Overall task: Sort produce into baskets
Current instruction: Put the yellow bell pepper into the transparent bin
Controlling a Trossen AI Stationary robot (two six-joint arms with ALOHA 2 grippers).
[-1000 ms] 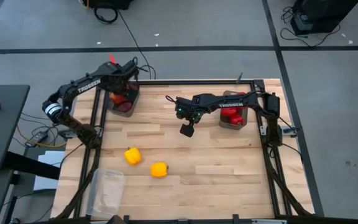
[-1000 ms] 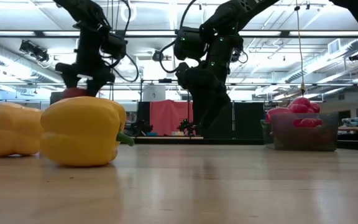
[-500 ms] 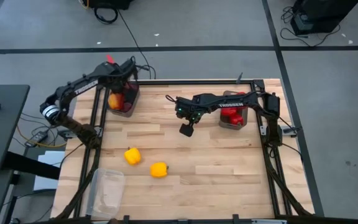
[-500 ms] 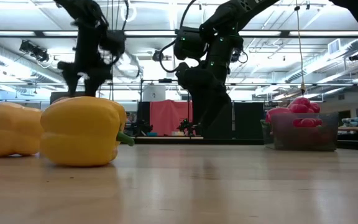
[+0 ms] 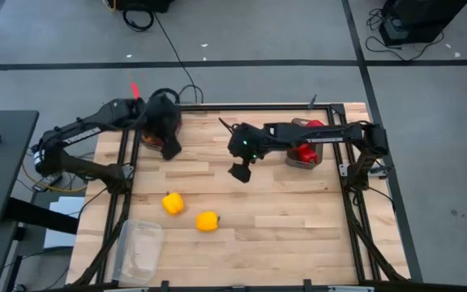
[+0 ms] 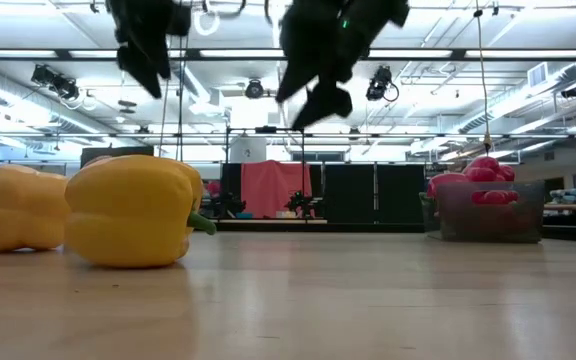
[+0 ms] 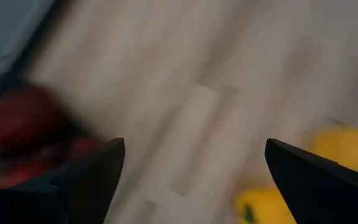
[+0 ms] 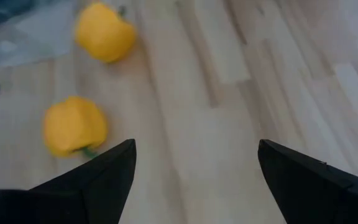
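Two yellow peppers (image 5: 173, 203) (image 5: 207, 221) lie on the wooden table, left of centre; they also show in the low view (image 6: 133, 210) (image 6: 13, 208). A dark basket (image 5: 147, 138) at the far left holds red pieces (image 7: 17, 124), and my left gripper (image 5: 171, 150) hovers open and empty just above its near right corner. A second dark basket (image 5: 305, 152) at the far right holds red peppers (image 6: 483, 170). My right gripper (image 5: 240, 171) hangs open and empty high over the table's middle, looking toward the yellow peppers (image 8: 73, 127). A clear tub (image 5: 140, 247) stands at the near left.
The table's metal frame (image 5: 124, 174) runs along its left and right sides. Bare wood (image 5: 298, 219) lies between the yellow peppers and the right edge. Cables (image 5: 169, 49) lie on the floor beyond the far edge.
My left gripper has risen out of the far-left dark basket and swung a little toward the table's near edge. My right gripper has risen well above the table over nearly the same spot. The yellow peppers have stayed where they were.
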